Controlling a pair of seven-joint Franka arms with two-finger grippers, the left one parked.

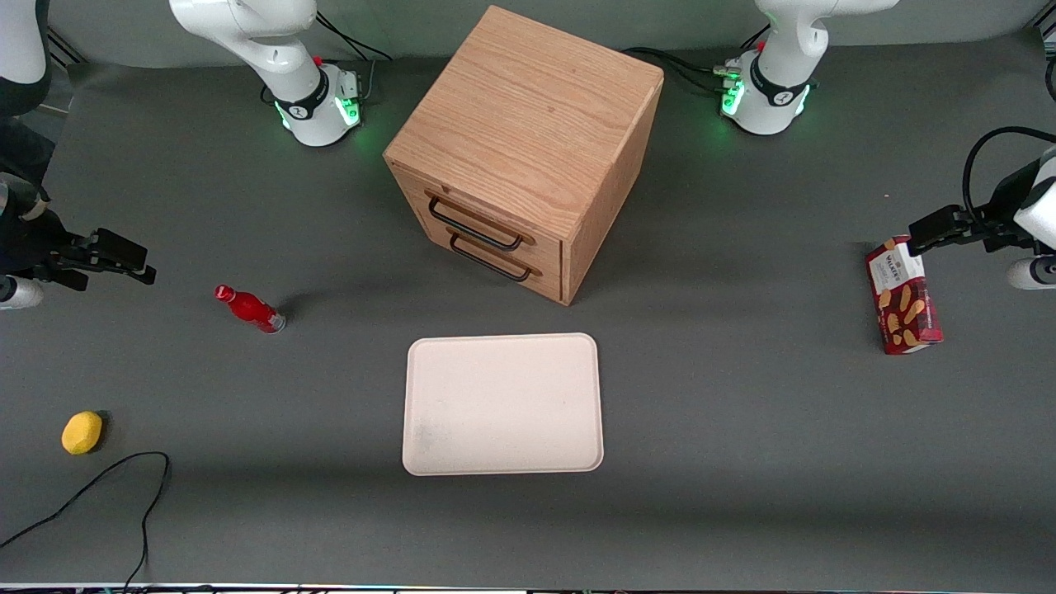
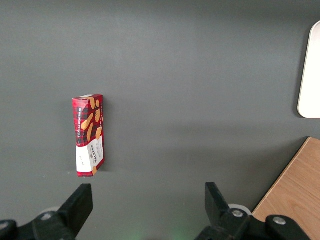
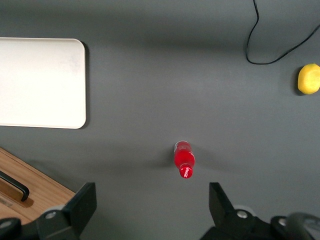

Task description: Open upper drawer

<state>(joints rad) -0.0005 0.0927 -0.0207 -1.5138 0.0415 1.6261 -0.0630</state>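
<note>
The light-oak cabinet (image 1: 528,124) stands mid-table, turned at an angle. Its upper drawer (image 1: 488,216) is shut flush, with a long black wire handle (image 1: 474,228) on its front. The lower drawer's handle (image 1: 491,261) sits just beneath. My gripper (image 1: 132,262) hovers over the table toward the working arm's end, well apart from the cabinet. It is open (image 3: 150,202) with nothing between its fingers. In the right wrist view a corner of the cabinet (image 3: 30,192) and part of a black handle (image 3: 14,186) show.
A red bottle (image 1: 250,308) (image 3: 184,160) lies between my gripper and the cabinet. A white tray (image 1: 503,404) (image 3: 40,82) lies in front of the drawers. A yellow fruit (image 1: 82,432) and black cable (image 1: 107,483) lie nearer the front camera. A cookie box (image 1: 903,305) sits at the parked arm's end.
</note>
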